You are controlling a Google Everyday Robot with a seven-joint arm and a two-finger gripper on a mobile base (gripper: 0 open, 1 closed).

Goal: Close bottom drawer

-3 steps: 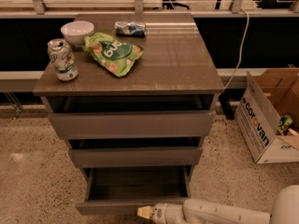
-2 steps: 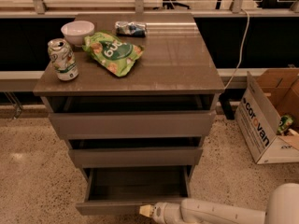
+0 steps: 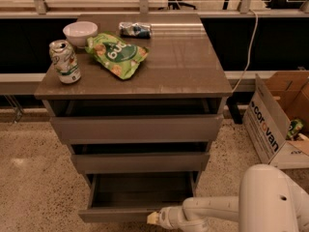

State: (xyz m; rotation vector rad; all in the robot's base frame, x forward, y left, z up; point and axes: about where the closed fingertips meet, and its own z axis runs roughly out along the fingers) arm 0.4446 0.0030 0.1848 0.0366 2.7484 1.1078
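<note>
A soda can [image 3: 64,62], white bowl [image 3: 80,33], green snack bag [image 3: 117,54] and silver-and-blue can [image 3: 135,29] sit on the cabinet top [image 3: 188,66]. A cardboard box [image 3: 270,124] stands on the floor beside the cabinet. The bottom drawer [image 3: 113,214] stands pulled out. My gripper [image 3: 153,218] is low at the right part of its front panel, and I cannot tell whether it is open or closed.

I see my gripper's pale tip at the front panel of the bottom drawer [image 3: 116,213], and the white wrist behind it. Right of it, the arm [image 3: 212,209] is cut off by the lower edge. Up and to the right, the cardboard box [image 3: 275,124] is cropped by the frame. A green object [image 3: 294,128] inside it is half hidden.
</note>
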